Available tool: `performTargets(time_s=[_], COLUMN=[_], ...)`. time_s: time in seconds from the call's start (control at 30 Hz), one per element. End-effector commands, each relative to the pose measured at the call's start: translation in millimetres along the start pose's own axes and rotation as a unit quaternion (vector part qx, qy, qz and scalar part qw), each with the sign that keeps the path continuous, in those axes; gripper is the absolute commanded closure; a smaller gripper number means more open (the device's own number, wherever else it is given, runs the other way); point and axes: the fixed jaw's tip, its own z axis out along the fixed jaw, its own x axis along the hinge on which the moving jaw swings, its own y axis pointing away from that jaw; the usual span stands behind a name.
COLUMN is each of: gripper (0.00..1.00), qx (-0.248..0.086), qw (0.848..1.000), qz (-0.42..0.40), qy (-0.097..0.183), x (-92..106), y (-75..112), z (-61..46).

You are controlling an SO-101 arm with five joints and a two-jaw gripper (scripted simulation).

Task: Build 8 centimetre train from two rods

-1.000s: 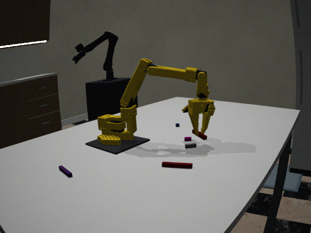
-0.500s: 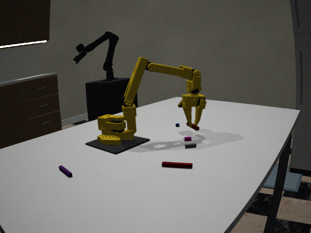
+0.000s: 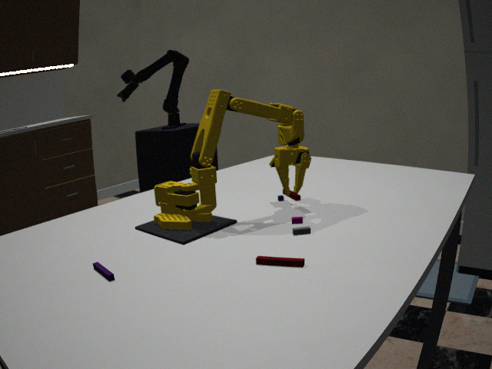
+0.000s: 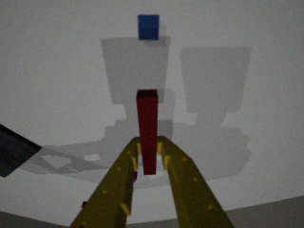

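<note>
My gripper (image 3: 290, 191) is shut on a dark red rod (image 3: 294, 194) and holds it low over the white table. I cannot tell whether the rod touches the table. In the wrist view the rod (image 4: 147, 130) sticks out from between the fingers and points at a small blue cube (image 4: 148, 27) a little way beyond its tip. In the exterior view the blue cube (image 3: 280, 197) lies just left of the held rod, apart from it. A second red rod (image 3: 280, 260) lies flat nearer the front of the table.
A magenta rod (image 3: 297, 219) and a grey rod (image 3: 301, 230) lie close together between the gripper and the second red rod. A purple rod (image 3: 103, 270) lies far to the left. The arm's base stands on a dark plate (image 3: 185, 228).
</note>
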Motion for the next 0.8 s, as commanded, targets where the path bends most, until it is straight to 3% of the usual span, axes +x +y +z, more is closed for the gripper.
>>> performTargets(time_s=[0.0,0.43,0.47,0.77], gripper=[1.0,1.0,1.0,1.0], qx=[0.01,0.01,0.027,0.027], qw=[1.0,1.0,1.0,1.0], qz=[0.003,0.003,0.005,0.005], qy=[-0.001,-0.001,-0.005,-0.005], x=[-9.0,-14.6,-19.0,-19.0], y=[1.0,2.8,1.2,1.2], z=[-1.9,-1.6,-8.3,-8.3])
